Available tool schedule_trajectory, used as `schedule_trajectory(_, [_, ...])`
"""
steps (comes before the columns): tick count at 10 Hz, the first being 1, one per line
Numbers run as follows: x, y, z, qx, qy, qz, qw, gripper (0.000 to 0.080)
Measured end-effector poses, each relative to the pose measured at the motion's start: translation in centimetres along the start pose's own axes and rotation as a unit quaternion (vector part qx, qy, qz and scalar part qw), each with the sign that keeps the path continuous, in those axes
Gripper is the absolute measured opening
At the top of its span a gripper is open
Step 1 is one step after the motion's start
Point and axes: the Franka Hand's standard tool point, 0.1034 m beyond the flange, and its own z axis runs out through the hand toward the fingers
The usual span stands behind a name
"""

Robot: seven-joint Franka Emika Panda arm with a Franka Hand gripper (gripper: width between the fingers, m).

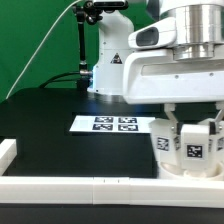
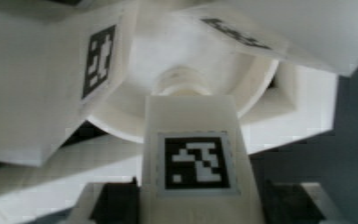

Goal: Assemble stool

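Gripper [image 1: 190, 128] is clamped on a stool leg [image 2: 197, 150]: the wrist view shows the tagged leg running straight out between the two fingertips, jaws pinched on its near end. Holding it by the end keeps the far tip free to go into the seat [image 2: 247, 85]; my read is this is the insertion step.

Seat sits at the lower right of the exterior frame, under the arm, against the white border rail [image 1: 90, 190]. It looks flat and upside down, so its underside faces the gripper; probably braced on the rail so it doesn't slide under push. Can't confirm contact with the rail.

In the wrist view the leg tip is at or just touching a rounded boss inside the dish. Whether it's seated, can't tell.

Around it:
- Another tagged leg [image 2: 105, 55] already stands in the seat, upper left of the wrist frame, close to the held one. Tightest clearance.
- Tagged piece at upper right of the wrist frame, likely another leg.
- Marker board [image 1: 113, 124] centre of the exterior frame, well apart, no obstruction.
- Black table [image 1: 50, 125] otherwise open around it.
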Motion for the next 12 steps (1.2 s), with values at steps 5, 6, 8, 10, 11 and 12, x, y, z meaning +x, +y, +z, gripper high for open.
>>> schedule_trajectory(5, [-0.57,-0.64,0.03,0.005,-0.003,0.217,0.976,0.0335])
schedule_trajectory(6, [-0.62,-0.64,0.05,0.007,-0.002,0.257,0.966,0.0335])
schedule_trajectory(8, [-0.86,-0.84,0.05,0.011,-0.003,0.362,0.932,0.0337])
schedule_trajectory(10, [-1.15,-1.30,-0.03,0.018,-0.010,0.462,0.887,0.0337])
schedule_trajectory(11, [-1.22,-1.43,-0.03,0.021,-0.015,0.495,0.869,0.0337])
schedule_trajectory(12, [-1.21,-1.41,-0.05,0.024,-0.018,0.512,0.858,0.0337])
